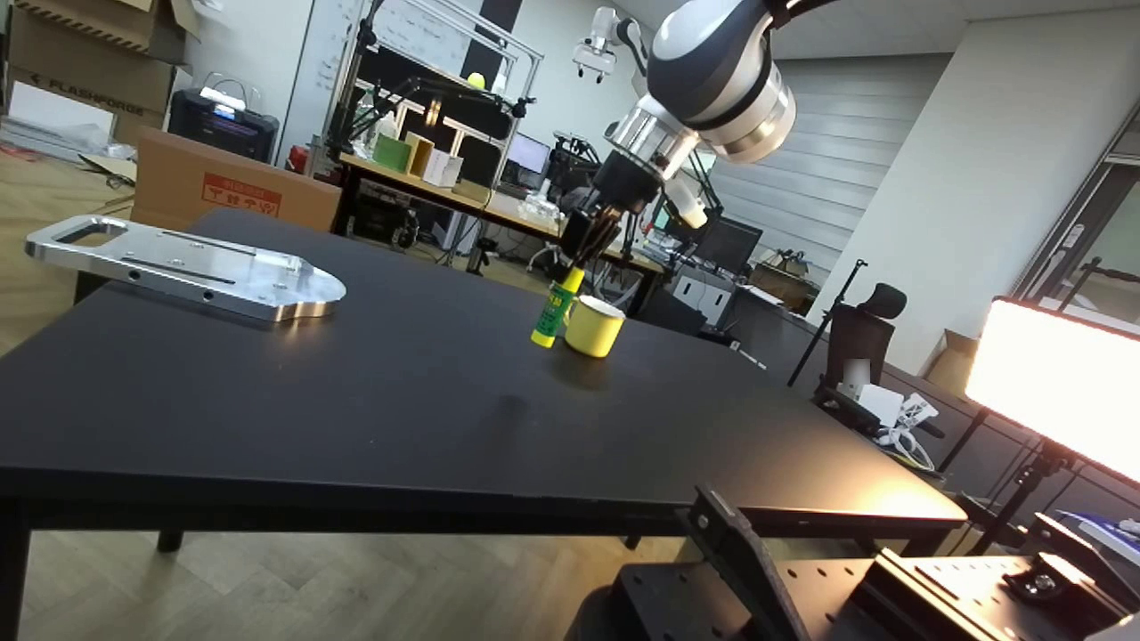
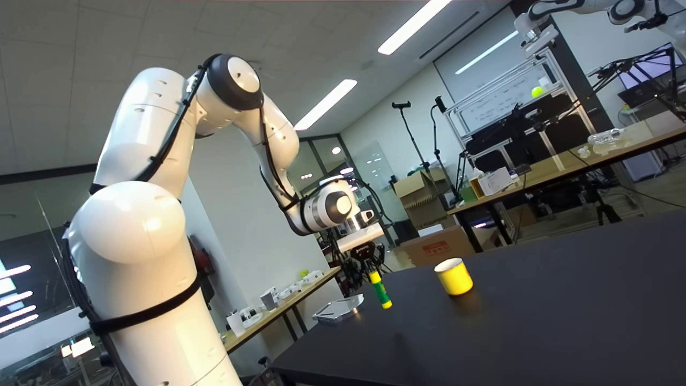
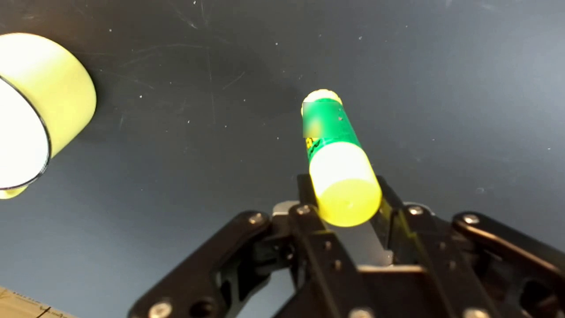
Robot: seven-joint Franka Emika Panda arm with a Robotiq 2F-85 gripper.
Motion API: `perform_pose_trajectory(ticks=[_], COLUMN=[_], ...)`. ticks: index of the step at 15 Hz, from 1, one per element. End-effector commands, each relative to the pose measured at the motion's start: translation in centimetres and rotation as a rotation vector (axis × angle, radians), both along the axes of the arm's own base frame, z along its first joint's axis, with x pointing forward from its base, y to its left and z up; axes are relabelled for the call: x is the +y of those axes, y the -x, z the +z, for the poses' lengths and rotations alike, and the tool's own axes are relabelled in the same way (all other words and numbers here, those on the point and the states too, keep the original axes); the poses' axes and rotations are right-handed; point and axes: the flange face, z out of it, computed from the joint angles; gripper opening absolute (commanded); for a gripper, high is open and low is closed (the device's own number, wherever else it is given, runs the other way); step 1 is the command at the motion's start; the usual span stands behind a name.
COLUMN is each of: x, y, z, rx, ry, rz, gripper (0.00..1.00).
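Arm [image 2: 134,214]: white, black-strapped, bent, reaching over to the glue stick [image 3: 342,161].
Elbow [image 2: 235,81]: highest bend in view, well above the glue stick.
Forearm [image 2: 274,128]: sloping down toward the glue stick.
Wrist [image 2: 329,208]: angled downward, above the glue stick.
Gripper [image 3: 346,190]: closed around the glue stick near its top.
Fingers [image 3: 390,196]: black, one against each side of the glue stick.

Metal plate [image 1: 191,264] – cardboard box [image 1: 233,182] behind
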Motion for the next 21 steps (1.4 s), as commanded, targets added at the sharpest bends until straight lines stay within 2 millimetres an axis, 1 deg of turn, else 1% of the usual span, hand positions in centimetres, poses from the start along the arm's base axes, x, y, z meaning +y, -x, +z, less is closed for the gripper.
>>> perform_pose_trajectory(ticks=[1,6,12,14,15,16,17,21], x=[-1.0,-1.9,-2.2,-2.2,-2.2,-2.2,-2.2,-2.6], y=[1.1,1.5,1.8,1.7,1.7,1.5,1.4,0.9], z=[-1.9,-4.0,-5.3,-5.1,-4.9,-4.5,-4.0,-1.4], rx=[-0.011,-0.017,-0.022,-0.023,-0.024,-0.021,-0.022,-0.025], ry=[0.012,0.030,0.037,0.038,0.037,0.042,0.046,0.044], rz=[0.007,0.020,0.036,0.036,0.037,0.040,0.041,0.035], gripper=[0.09,0.09,0.09,0.09,0.59,0.61,0.66,0.94])
